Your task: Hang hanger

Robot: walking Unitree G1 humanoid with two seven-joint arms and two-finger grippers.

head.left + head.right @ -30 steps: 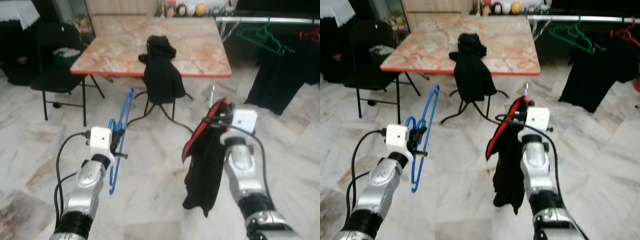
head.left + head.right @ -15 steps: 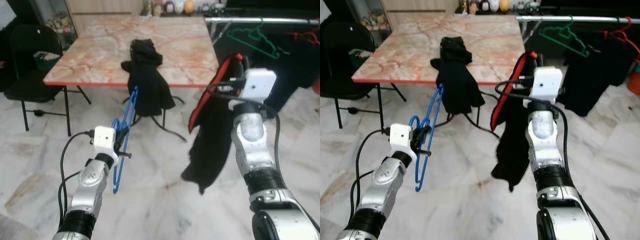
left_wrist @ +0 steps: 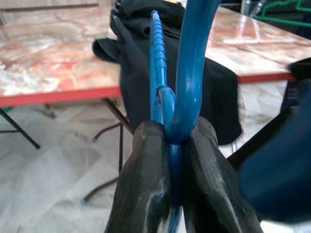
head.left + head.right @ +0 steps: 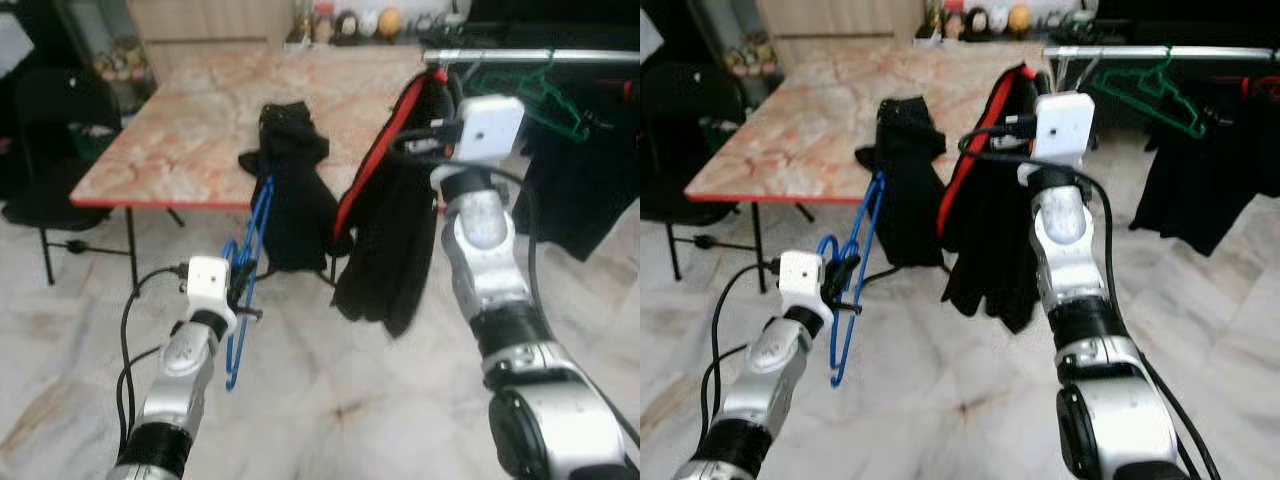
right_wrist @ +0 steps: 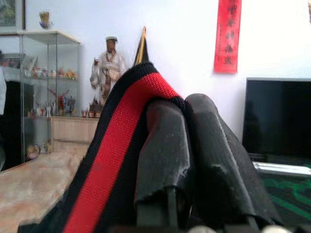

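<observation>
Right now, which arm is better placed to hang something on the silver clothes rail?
The right gripper: it holds the black garment with red trim raised close to the silver clothes rail. The left gripper holds the blue plastic hanger low, well short of it.

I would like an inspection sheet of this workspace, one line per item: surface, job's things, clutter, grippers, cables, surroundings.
Surface: pale marble floor; marble-patterned table with red edge.
Job's things: blue plastic hanger; black garment with red trim; silver clothes rail.
Clutter: black cloth draped at the table edge.
Grippers: left gripper shut on the blue hanger; right gripper shut on the garment, raised near the rail.
Cables: black cable looping by the left arm.
Surroundings: green hanger and dark shirt on the rail; black chair.
</observation>
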